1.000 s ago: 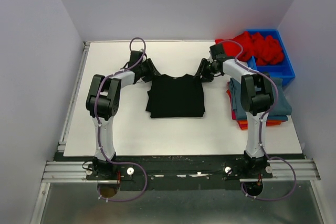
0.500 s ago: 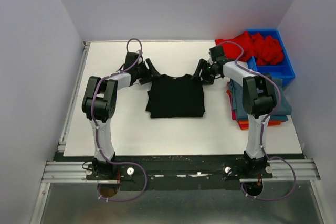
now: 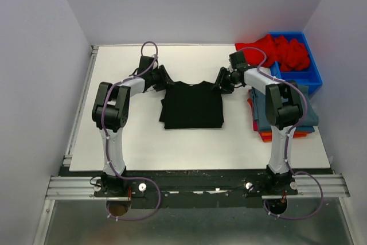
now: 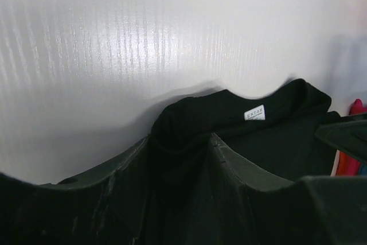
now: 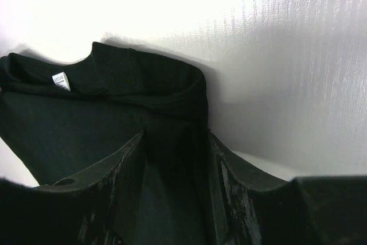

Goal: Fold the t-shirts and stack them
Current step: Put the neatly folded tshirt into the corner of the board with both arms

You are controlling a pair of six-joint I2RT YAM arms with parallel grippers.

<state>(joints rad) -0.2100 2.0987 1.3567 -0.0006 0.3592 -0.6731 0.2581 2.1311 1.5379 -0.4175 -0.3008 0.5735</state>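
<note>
Straddling the far corners of the black t-shirt (image 3: 192, 106), flat mid-table (image 3: 126, 136), with left gripper (image 3: 164, 82) and right gripper (image 3: 221, 82). Jaws half apart, cloth in each gap; can't tell whether pinched. Off right: slate-blue tee (image 3: 307, 113) atop orange tee (image 3: 298, 135), red tees (image 3: 284, 50) heaped in blue bin (image 3: 314, 78).

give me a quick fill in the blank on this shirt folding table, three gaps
1. The t-shirt lying in the middle of the table is ____ in colour.
2. The red shirts sit in a ____ bin at the far corner.
3. The folded pile lies on the ____ side of the table.
Missing words: black; blue; right
</note>
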